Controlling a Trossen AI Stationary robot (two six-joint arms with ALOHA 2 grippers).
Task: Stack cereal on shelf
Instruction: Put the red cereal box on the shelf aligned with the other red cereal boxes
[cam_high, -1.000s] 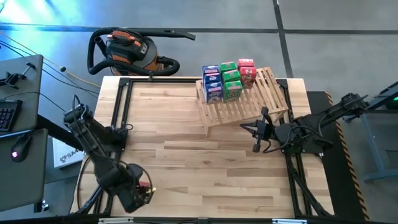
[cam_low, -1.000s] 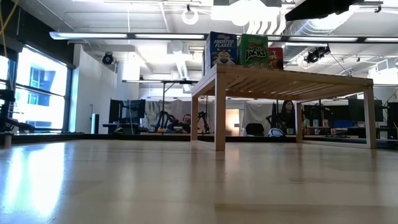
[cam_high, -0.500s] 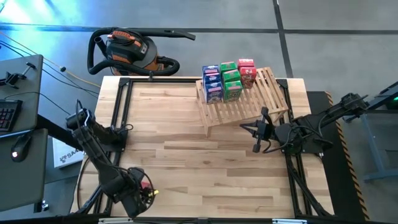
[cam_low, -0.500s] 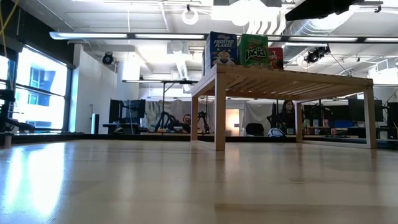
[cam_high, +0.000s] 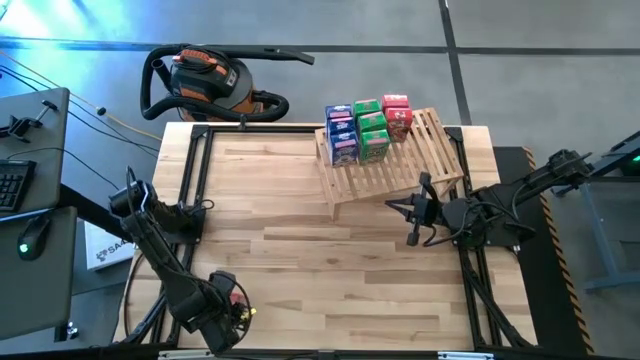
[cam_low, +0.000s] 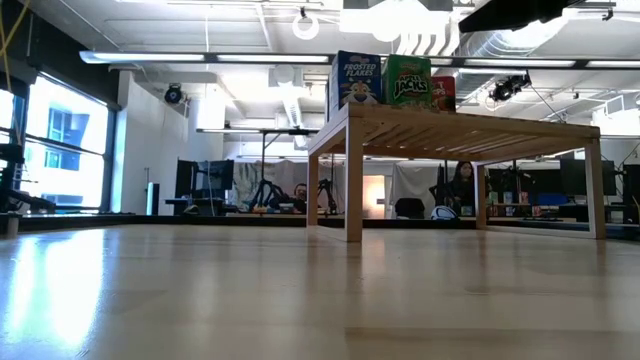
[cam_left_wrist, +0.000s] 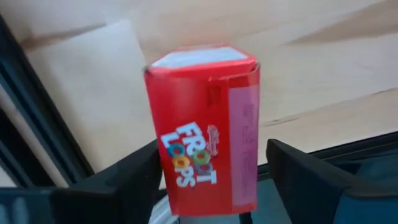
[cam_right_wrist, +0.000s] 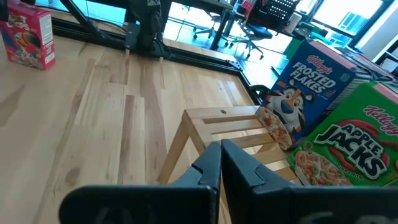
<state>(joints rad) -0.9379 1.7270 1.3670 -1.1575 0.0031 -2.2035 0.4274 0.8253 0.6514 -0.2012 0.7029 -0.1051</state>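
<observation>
My left pincer (cam_high: 232, 312) hangs at the table's near-left corner, diagonally opposite the shelf (cam_high: 395, 160), fingers spread wide around a red Froot Loops box (cam_left_wrist: 204, 127) standing upright between them; whether they press it I can't tell. My right pincer (cam_high: 418, 208), shut and empty, waits just beside the shelf, far from this box.

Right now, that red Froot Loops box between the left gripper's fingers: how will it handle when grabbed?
The red box looks like thin cardboard, so probably light, and it may dent under a hard squeeze. It stands tall on a small base, so a nudge could tip it. The left gripper stands open around it; the glossy sides might slip.
</observation>
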